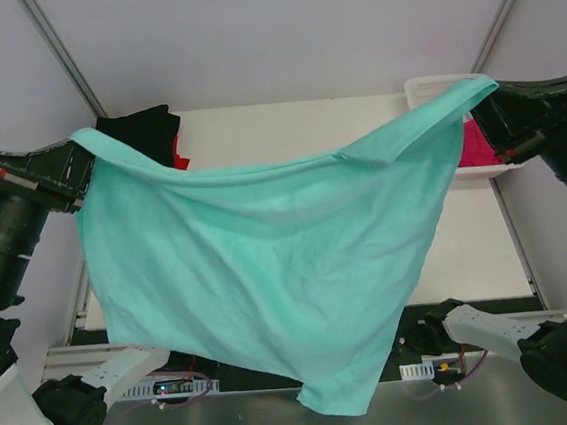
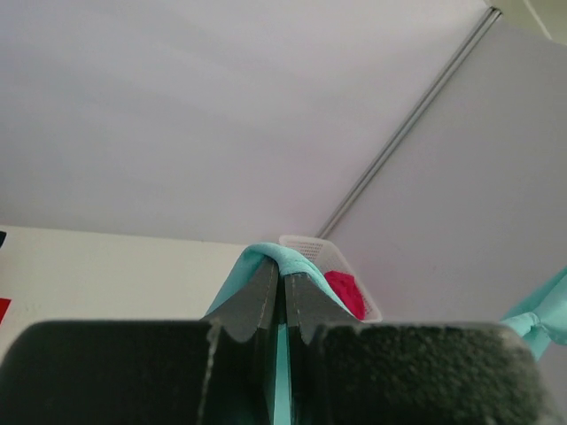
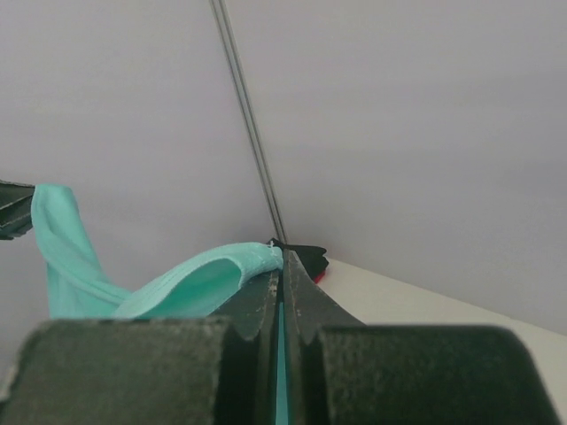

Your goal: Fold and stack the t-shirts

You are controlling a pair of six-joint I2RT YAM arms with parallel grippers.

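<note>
One teal t-shirt [image 1: 267, 254], unfolded, hangs spread above the table [image 1: 285, 122], its upper corners pinched in the fully closed left gripper [image 2: 283, 282] and right gripper [image 3: 283, 264]. Black t-shirt [image 1: 140, 126] lies far left; pink t-shirt [image 1: 473, 146] sits in the basket [image 1: 427, 85]. Folding judged barely begun.

Built of black joints [image 1: 12, 213], clad in white shells [image 1: 480, 326] near the bases, tipped with dark wedge-shaped fingers [image 2: 257, 305].
</note>
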